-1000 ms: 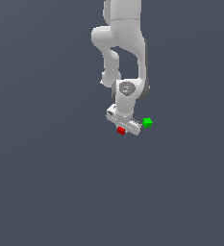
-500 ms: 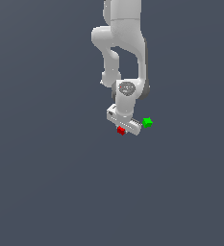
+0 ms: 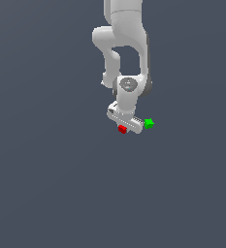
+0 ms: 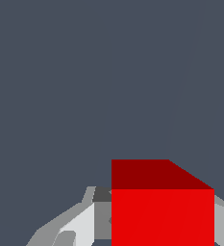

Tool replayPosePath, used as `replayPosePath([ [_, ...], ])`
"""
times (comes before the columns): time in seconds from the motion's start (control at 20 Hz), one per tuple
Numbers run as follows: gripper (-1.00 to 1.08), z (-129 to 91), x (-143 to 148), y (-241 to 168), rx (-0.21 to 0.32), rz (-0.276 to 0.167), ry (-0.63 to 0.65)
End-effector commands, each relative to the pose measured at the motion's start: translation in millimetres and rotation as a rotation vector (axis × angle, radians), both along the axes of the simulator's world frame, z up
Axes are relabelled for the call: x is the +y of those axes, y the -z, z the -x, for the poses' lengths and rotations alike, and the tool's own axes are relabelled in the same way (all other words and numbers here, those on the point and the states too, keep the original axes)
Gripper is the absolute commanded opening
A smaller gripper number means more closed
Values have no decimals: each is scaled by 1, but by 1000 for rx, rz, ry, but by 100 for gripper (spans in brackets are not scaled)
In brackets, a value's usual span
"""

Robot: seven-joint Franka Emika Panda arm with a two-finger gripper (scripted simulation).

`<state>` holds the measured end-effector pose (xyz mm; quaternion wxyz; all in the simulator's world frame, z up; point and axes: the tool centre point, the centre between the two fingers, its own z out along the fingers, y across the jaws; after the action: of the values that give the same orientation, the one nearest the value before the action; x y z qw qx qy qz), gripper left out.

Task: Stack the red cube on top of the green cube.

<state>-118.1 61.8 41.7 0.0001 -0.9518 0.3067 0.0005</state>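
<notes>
Background: plain dark grey-blue desk (image 3: 46, 184) filling both views, with no visible edges, markings or other clutter.
Arm: white Franka arm (image 3: 121, 43) descending from the top centre of the exterior view, its wrist pointing down at the middle of the frame.
Fingers: the white gripper (image 3: 125, 124) sits just below frame centre; in the wrist view pale grey finger surfaces (image 4: 80, 223) flank the cube on either side, so they appear to pinch it, though the contact itself is at the frame edge.
Red cube: tiny, bright red plain cube (image 3: 122, 129) at the lower edge of the gripper in the exterior view; in the wrist view it (image 4: 161, 211) fills the lower right, with a darker shaded face above a bright one and sharp, clean edges.
Green cube: tiny bright green plain cube (image 3: 149, 123), same size, just beside the gripper towards the exterior view's right; not in the wrist view.
Step in hand: judged to be carrying the red cube over to the green one.
Doing it well: raise the red cube clear of the green one's top, centre it squarely above, lower gently, and release only once it rests flat.
</notes>
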Motion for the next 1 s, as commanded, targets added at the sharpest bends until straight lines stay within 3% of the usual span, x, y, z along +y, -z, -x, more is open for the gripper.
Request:
replayPosePath([
  [0.0,-100,0,0,-13,-1,0,0],
  [0.5,-100,0,-1,-67,-1,0,1],
  [0.95,-100,-1,0,-77,-1,0,1],
])
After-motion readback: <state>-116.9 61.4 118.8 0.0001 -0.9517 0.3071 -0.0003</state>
